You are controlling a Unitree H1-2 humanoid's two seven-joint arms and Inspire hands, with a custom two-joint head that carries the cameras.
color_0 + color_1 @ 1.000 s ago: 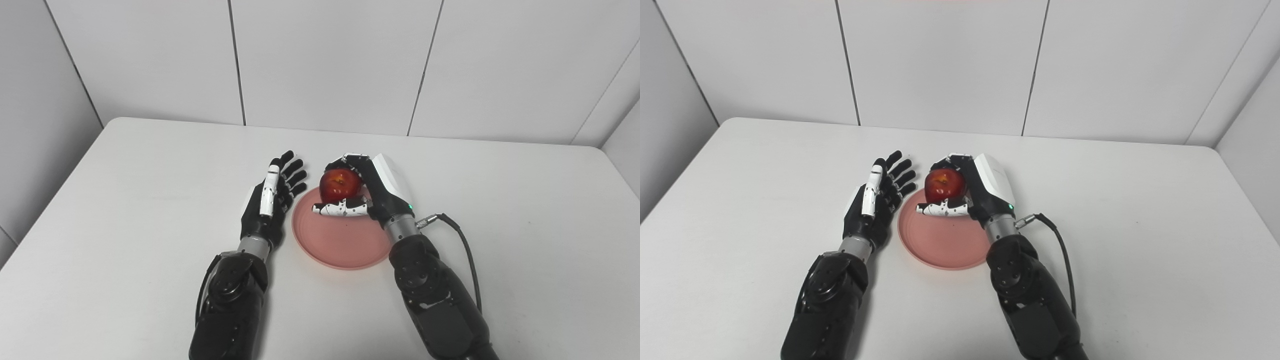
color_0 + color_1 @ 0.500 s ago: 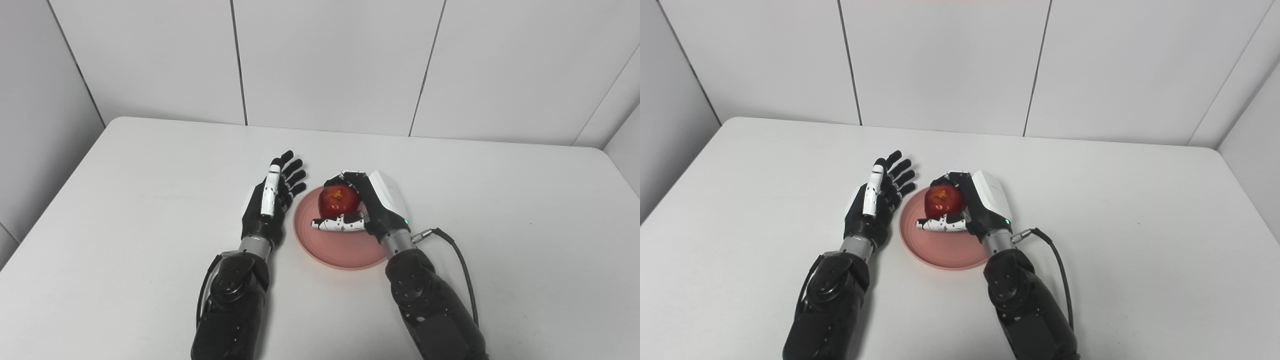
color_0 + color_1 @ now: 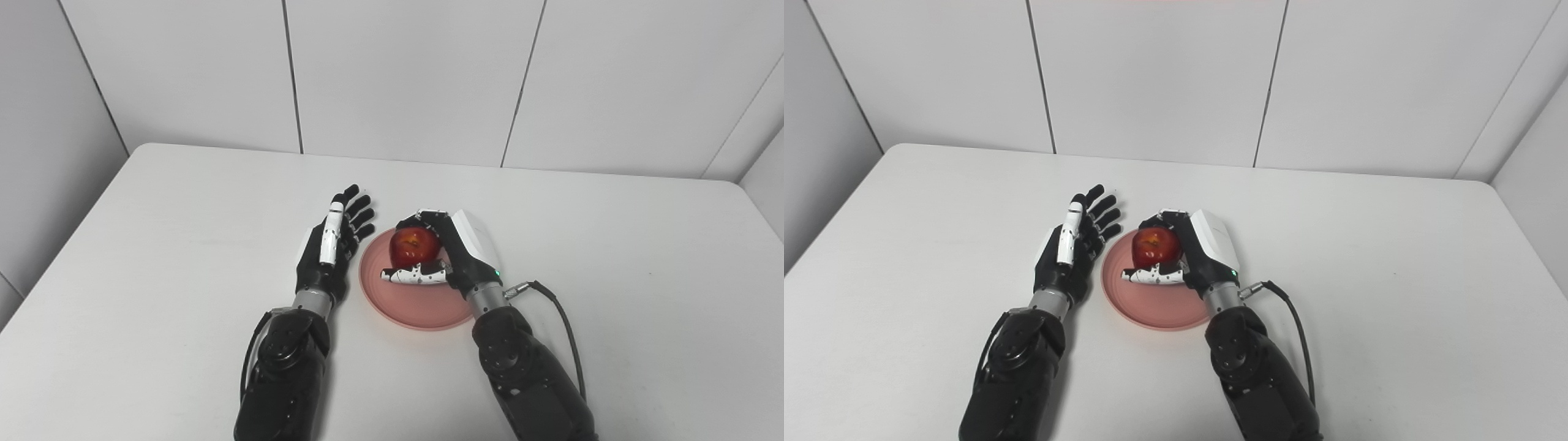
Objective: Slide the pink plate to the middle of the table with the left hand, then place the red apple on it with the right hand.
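The left hand [image 3: 327,248] lies on the white table [image 3: 153,245], fingers spread and empty, just beside the pink plate's [image 3: 416,306] nine o'clock edge. The right hand [image 3: 450,257] grips the red apple [image 3: 414,245] over the plate's twelve o'clock part. Bare table surrounds them.

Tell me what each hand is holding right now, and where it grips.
The right hand holds the red apple around its body, fingers over the top and far side, thumb under the near side, above the pink plate. The left hand is open, holding nothing.
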